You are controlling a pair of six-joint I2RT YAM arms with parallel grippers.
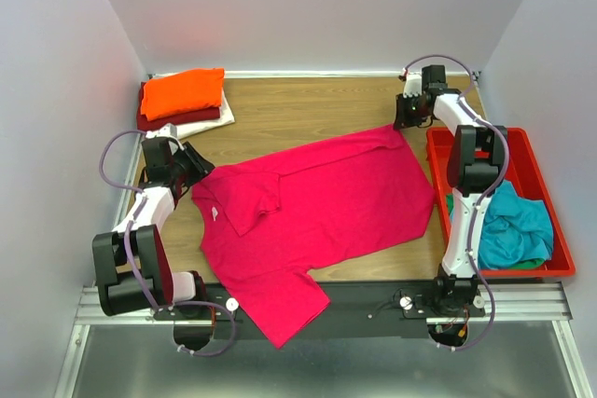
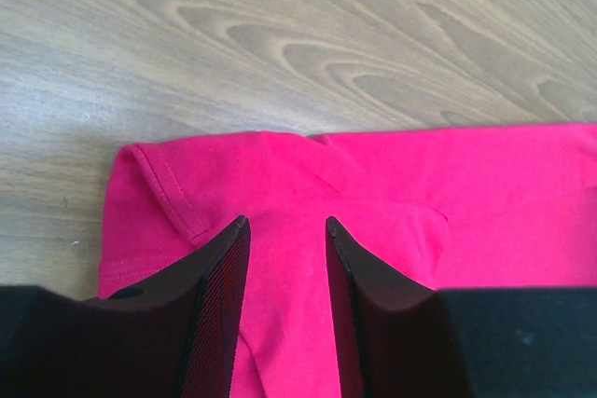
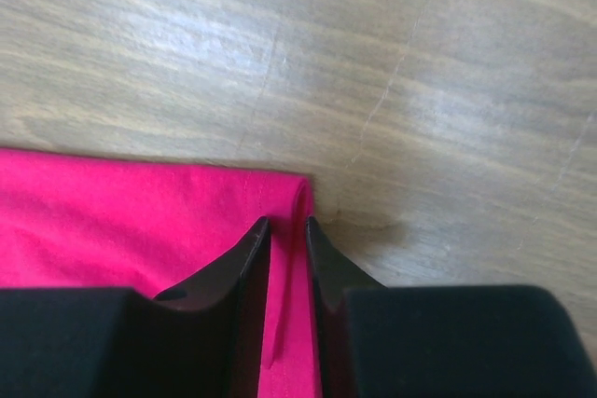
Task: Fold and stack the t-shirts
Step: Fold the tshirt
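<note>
While one sleeve hangs over the near edge of the wooden table, the pink-red t-shirt lies spread on it. The left gripper is part open over bunched shoulder cloth, and the right gripper is nearly closed on the hem corner. The first fold is already made, and I think both must lift together. Far left, an orange t-shirt tops the stack.

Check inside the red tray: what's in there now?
A crumpled teal shirt lies in the near half of the tray, with green cloth showing at its edges. The right arm covers part of the pile, and anything under the teal shirt is hidden.
</note>
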